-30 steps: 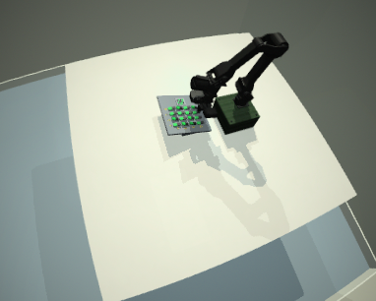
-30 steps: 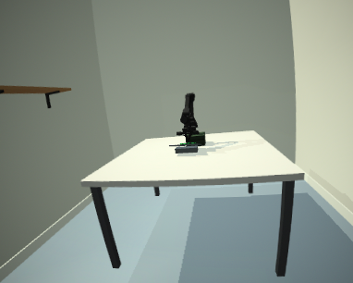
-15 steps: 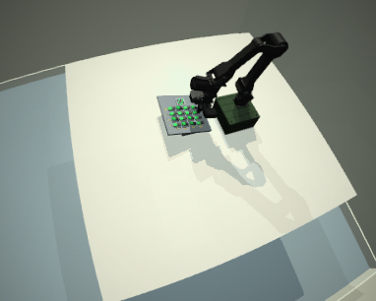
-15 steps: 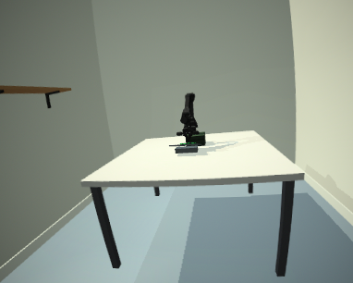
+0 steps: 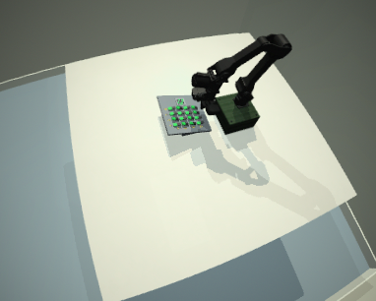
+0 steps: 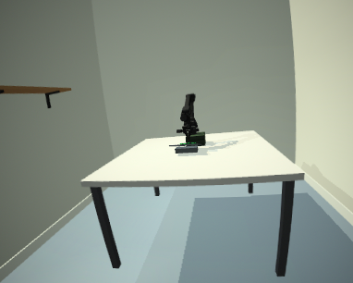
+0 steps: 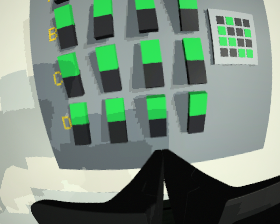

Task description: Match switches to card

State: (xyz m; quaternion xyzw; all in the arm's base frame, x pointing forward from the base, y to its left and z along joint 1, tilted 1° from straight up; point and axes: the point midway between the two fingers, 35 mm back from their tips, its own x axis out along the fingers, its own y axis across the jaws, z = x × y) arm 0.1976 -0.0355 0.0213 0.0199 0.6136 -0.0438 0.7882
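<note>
The grey switch panel (image 5: 163,109) (image 7: 231,110) lies in front of the arm. The wrist view shows rows B, C and D of green-and-dark rocker switches; row A is almost wholly out of frame. The far halves are green, the near halves dark. Which ends are raised is hard to tell. The card (image 7: 211,37) at the panel's right shows, in its far row, green only in the second square; in its nearest row, the right two are green. My gripper (image 7: 161,155) is shut and empty, its tips by the panel's near edge, below the third switch (image 7: 156,114) of row D.
The arm's dark green base block (image 5: 238,115) (image 6: 198,138) stands close behind the panel. Both are on the white table (image 5: 150,211) (image 6: 191,168). The arm's folded links arch above the base. A brown shelf (image 6: 30,88) is on the wall, away from the table.
</note>
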